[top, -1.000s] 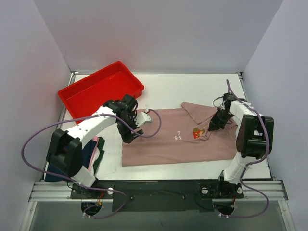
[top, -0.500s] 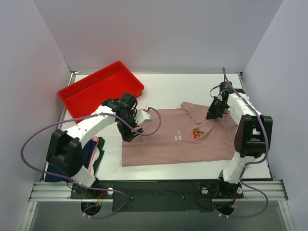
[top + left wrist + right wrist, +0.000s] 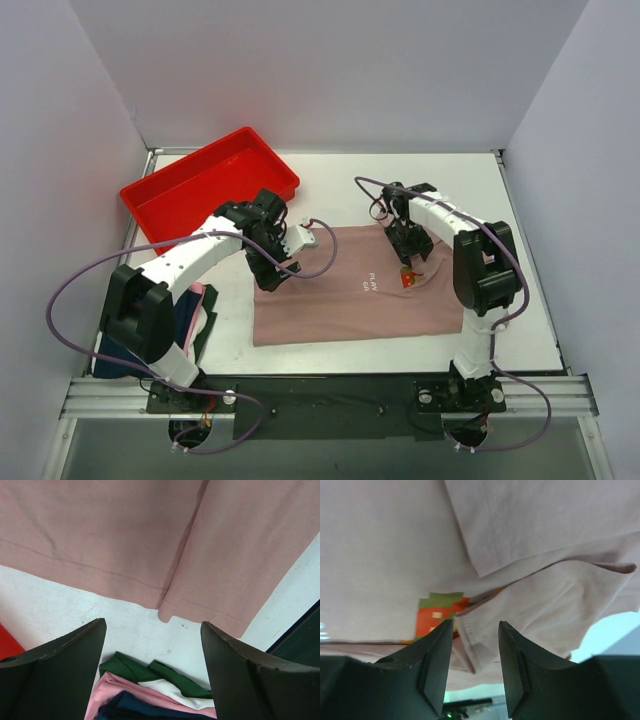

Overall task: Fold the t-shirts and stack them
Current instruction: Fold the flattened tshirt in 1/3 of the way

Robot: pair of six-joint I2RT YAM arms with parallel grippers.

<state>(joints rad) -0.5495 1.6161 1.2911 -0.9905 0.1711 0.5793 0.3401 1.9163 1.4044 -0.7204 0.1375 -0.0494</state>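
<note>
The dusty-pink t-shirt [image 3: 340,300] lies flat on the white table, with its right sleeve folded in over the chest. My right gripper [image 3: 412,258] hovers over the pixel print [image 3: 409,279]. In the right wrist view its jaws [image 3: 475,623] stand apart, with the folded sleeve edge [image 3: 485,645] lying between them beside the print [image 3: 437,615]. My left gripper [image 3: 270,278] is at the shirt's left hem, open and empty [image 3: 152,625]. The navy folded shirt [image 3: 130,707] lies in a stack at the near left [image 3: 115,362].
A red tray [image 3: 210,185] stands at the back left, its corner also showing in the left wrist view [image 3: 7,642]. The stack also holds green [image 3: 135,670], white and pink folded shirts. Grey walls enclose the table. A black rail runs along the near edge.
My right gripper moved from the shirt's right sleeve up and then left to the chest print. The right sleeve now lies folded inward. The left gripper barely moved.
</note>
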